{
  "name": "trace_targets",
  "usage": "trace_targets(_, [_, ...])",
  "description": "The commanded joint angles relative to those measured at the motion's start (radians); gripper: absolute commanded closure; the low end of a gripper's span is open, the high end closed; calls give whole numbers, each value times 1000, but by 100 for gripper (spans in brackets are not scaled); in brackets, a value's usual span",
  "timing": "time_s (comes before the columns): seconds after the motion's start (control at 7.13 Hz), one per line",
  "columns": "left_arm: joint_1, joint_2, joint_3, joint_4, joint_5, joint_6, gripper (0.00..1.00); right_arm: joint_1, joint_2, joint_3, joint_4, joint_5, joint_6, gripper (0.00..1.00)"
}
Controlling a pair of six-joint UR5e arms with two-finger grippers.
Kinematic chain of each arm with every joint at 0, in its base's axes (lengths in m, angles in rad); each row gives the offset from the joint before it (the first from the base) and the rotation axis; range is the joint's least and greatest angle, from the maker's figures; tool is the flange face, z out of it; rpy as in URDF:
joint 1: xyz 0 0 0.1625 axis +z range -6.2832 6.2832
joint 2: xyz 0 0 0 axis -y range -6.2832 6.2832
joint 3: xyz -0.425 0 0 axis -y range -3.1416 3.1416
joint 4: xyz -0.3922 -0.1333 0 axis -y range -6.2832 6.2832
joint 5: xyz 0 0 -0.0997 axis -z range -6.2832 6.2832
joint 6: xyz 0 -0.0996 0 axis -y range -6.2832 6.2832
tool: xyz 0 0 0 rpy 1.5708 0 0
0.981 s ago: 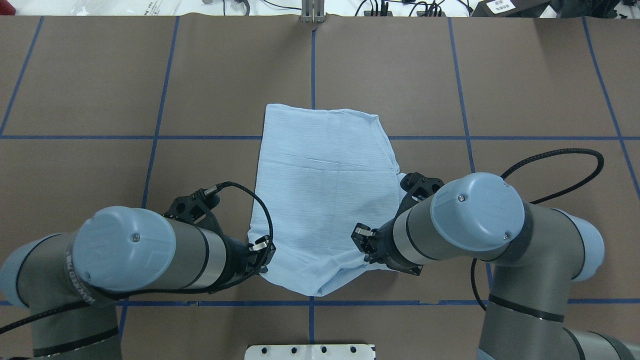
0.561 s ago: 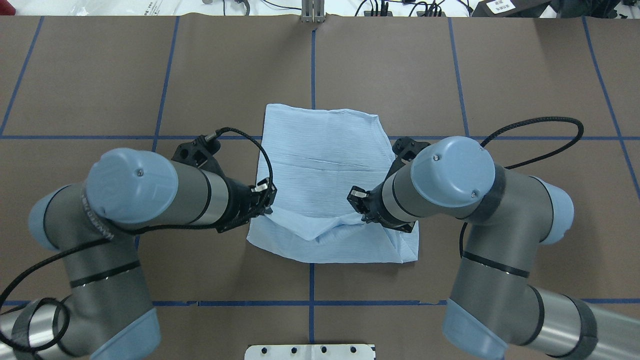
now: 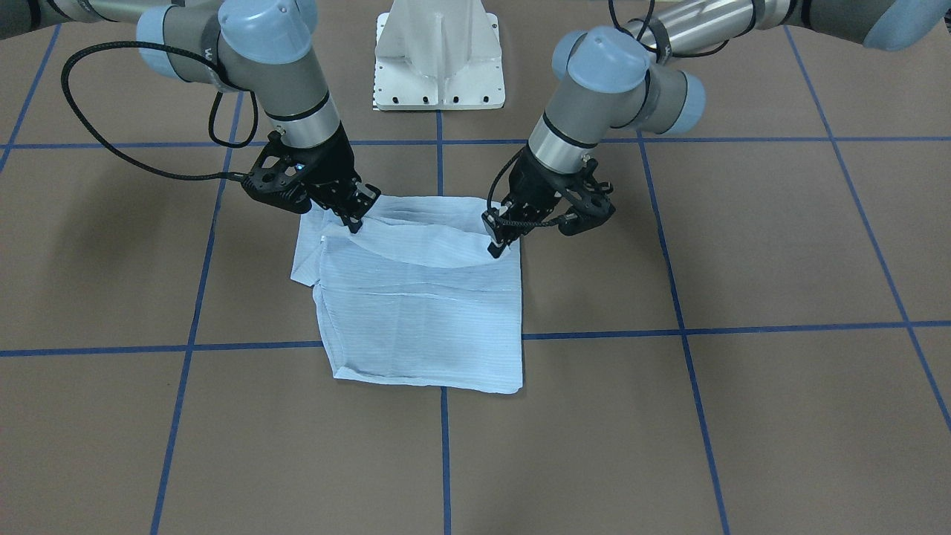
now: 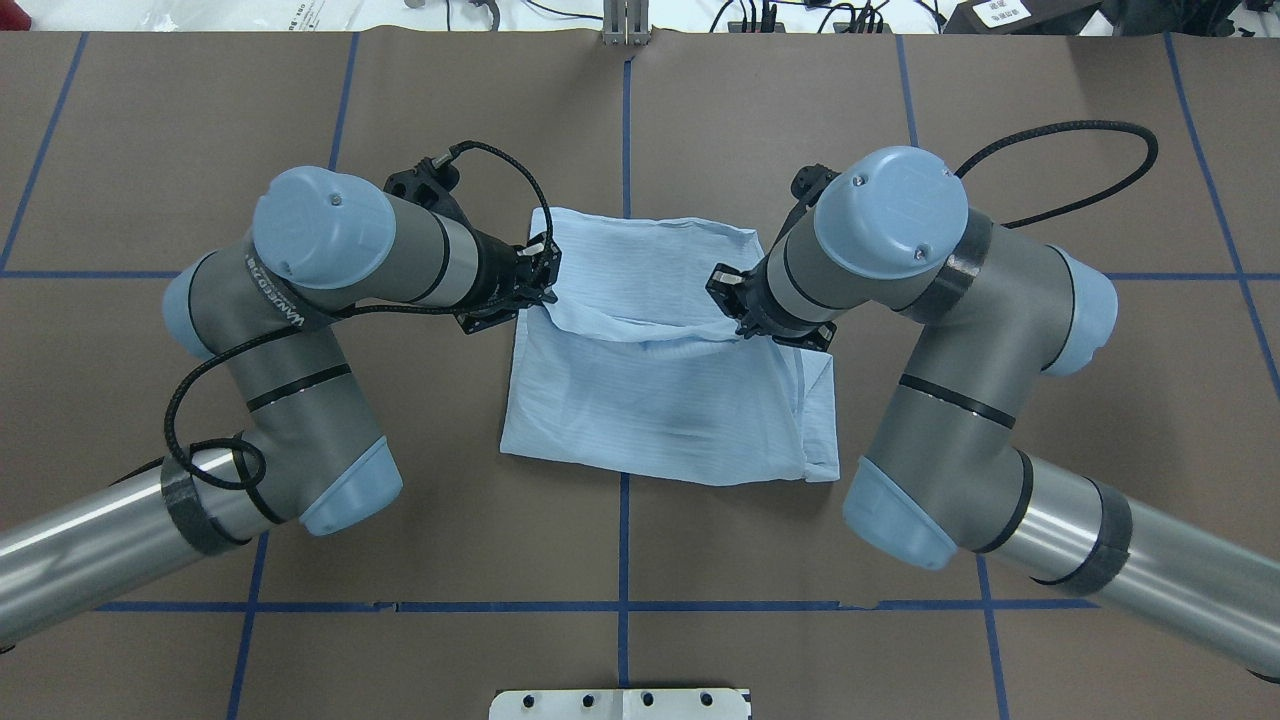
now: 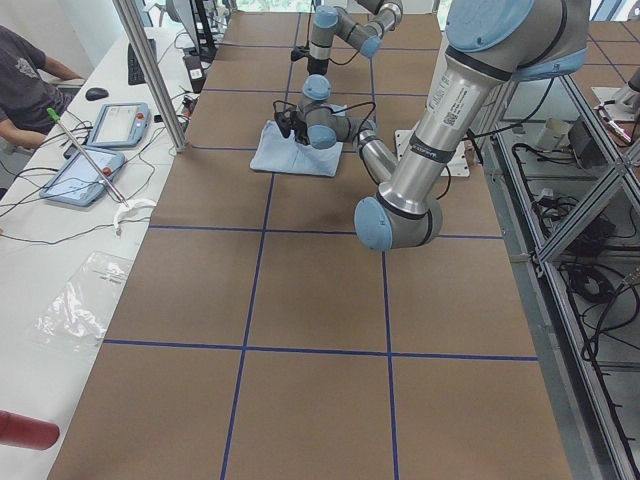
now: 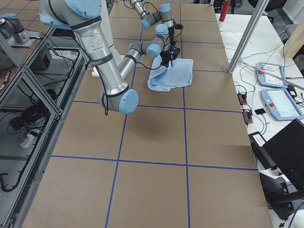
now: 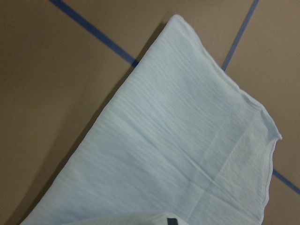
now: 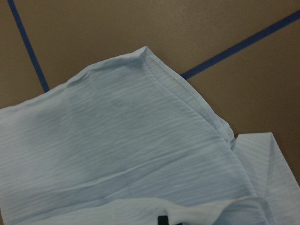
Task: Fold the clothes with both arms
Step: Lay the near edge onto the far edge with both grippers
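Note:
The pale light-blue shirt (image 4: pixel 660 400) lies partly folded at the middle of the table and also shows in the front view (image 3: pixel 423 319). My left gripper (image 4: pixel 540 285) is shut on the shirt's left corner of a lifted edge. My right gripper (image 4: pixel 735 305) is shut on the right corner of that edge. The edge hangs between them above the shirt's far half. In the front view the left gripper (image 3: pixel 496 245) is on the right and the right gripper (image 3: pixel 355 219) on the left. Both wrist views show the flat fabric (image 7: pixel 178 140) (image 8: pixel 131 150) below. Collar and buttons are hidden.
The brown table cover carries blue tape grid lines (image 4: pixel 625 120). The white pedestal base (image 3: pixel 438 67) stands at the robot's side of the table. An operators' desk with tablets (image 5: pixel 115 125) and a seated person (image 5: pixel 25 85) runs along the far side.
Both grippers have carried the shirt's near edge away from the robot, over the shirt toward its far edge. The near part is now doubled over and the shirt looks shorter.

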Motion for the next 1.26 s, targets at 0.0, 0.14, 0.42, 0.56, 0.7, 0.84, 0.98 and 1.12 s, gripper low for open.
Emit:
trace_targets(0.0, [-46, -53, 113, -67, -33, 23, 100, 44, 80, -120, 8, 3, -19, 100])
trace_targets(0.14, [-61, -75, 135, -68, -33, 24, 100, 51, 125, -183, 14, 9, -31, 100])
trace_targets(0.42, [-73, -81, 194, -138, -32, 27, 100, 72, 187, -351, 115, 17, -48, 100])
trace_targets(0.56, [-74, -116, 275, -172, -30, 25, 100, 78, 198, -405, 149, 23, -57, 100])
trace_targets(0.7, [-74, -129, 316, -200, -28, 25, 100, 87, 198, -416, 153, 32, -62, 100])
trace_targets(0.84, [-74, -129, 327, -209, -27, 25, 100, 94, 198, -435, 154, 32, -62, 100])
trace_targets(0.98, [-72, -141, 340, -209, -25, 25, 100, 101, 197, -441, 154, 43, -62, 100])
trace_targets(1.12, [-72, -153, 368, -211, -25, 25, 100, 104, 193, -443, 154, 52, -69, 100])
